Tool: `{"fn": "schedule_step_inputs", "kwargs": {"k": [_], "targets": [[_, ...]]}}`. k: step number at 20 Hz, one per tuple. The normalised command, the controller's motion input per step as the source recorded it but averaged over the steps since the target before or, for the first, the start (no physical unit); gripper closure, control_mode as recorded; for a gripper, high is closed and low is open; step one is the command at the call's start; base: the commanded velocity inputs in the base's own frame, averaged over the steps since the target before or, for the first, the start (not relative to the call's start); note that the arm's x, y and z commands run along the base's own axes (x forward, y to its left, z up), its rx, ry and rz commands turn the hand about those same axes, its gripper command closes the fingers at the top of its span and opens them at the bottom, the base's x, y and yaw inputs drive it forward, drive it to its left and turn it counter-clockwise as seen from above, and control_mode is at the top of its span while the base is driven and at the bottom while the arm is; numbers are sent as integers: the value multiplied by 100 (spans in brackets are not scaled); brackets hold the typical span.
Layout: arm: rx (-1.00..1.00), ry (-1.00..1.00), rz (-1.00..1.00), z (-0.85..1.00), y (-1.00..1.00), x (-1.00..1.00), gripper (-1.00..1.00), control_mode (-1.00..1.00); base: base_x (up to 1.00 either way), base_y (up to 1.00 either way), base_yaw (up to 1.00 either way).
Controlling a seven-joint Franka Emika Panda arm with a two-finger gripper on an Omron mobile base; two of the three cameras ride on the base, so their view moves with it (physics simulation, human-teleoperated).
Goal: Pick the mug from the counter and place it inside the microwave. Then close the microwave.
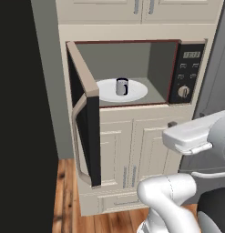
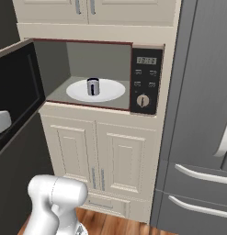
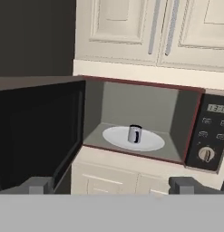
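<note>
- Left base view: the mug (image 1: 121, 86) is seen standing upright on the white turntable (image 1: 136, 91) inside the microwave (image 1: 177, 50); its dark handle is turned to the right of the picture; the microwave door (image 1: 86, 118) is swung wide open to the left, with its long curved tan handle (image 1: 76, 136) shown edge-on; the black control panel (image 1: 187, 73) with its dial is set at the right of the cavity; cream cabinet doors (image 1: 132, 154) are seen below the microwave, and a wooden floor (image 1: 63, 200) at the bottom left.
- Right base view: the mug (image 2: 93, 86) is seen near the middle of the turntable (image 2: 112, 89), well apart from the cavity walls; the open door (image 2: 16, 92) is shown as a dark glass slab at the left; the control panel (image 2: 146, 80) is placed right of the cavity; a grey refrigerator (image 2: 202, 119) with two drawer handles is seen just beside the cabinet column, on the right.
- Hand view: the gripper (image 3: 112, 186) is held back from the microwave (image 3: 140, 104), pointed towards the open cavity; the two dark fingertips (image 3: 38, 185) are set wide apart at the bottom edge and nothing is held between them; the mug (image 3: 134, 134) is seen upright on the turntable (image 3: 152, 141); the door (image 3: 38, 131) is stood open at the left; upper cabinet doors (image 3: 131, 27) are shown above.
</note>
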Motion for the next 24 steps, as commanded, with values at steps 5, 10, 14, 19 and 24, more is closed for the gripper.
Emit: {"fn": "schedule_step_inputs", "kwargs": {"k": [5,10,14,19,24], "targets": [[0,-9,0,8,16,-59,-100,-100,0,0,0],[0,-7,0,0,18,-44,-100,-100,0,0,0],[0,-9,0,4,24,-33,-100,-100,0,0,0],[0,-5,0,0,28,-15,-100,-100,0,0,0],[0,0,0,0,25,0,-100,-100,0,0,0]]}}
